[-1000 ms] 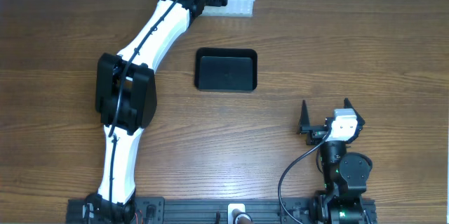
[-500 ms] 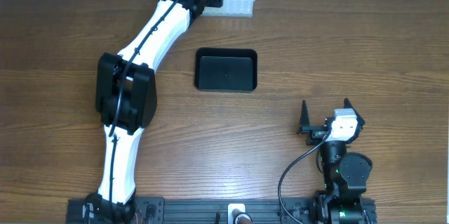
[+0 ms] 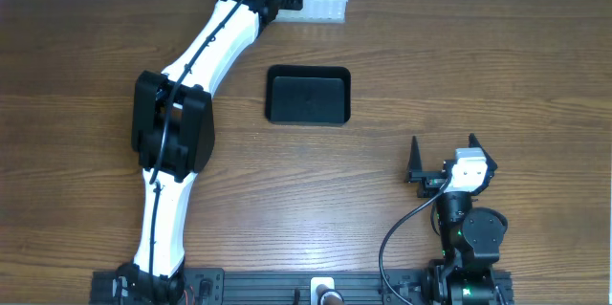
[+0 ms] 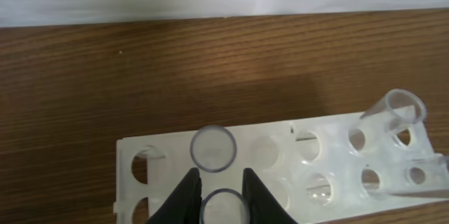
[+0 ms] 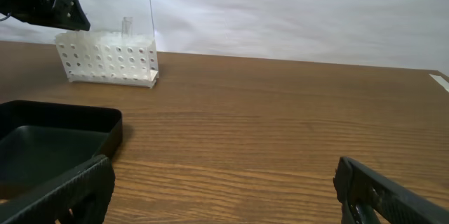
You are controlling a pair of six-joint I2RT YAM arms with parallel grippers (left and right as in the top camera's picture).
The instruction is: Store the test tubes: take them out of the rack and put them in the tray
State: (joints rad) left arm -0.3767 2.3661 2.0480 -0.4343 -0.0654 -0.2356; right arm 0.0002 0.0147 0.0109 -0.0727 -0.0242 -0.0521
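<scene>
Rack [image 3: 323, 4] at table's [image 3: 478, 47] far edge — left gripper [image 4: 220, 185] down over it, fingers closed against test tube [image 4: 223, 208] seated in rack. Second tube [image 4: 212, 148] upright just beside; third tube [image 4: 394, 112] upright near rack's other end. Black tray [image 3: 308, 74] mid-table, well apart from rack. Right gripper [image 3: 444, 142] near own base, well apart from tray — jaws spread wide.
</scene>
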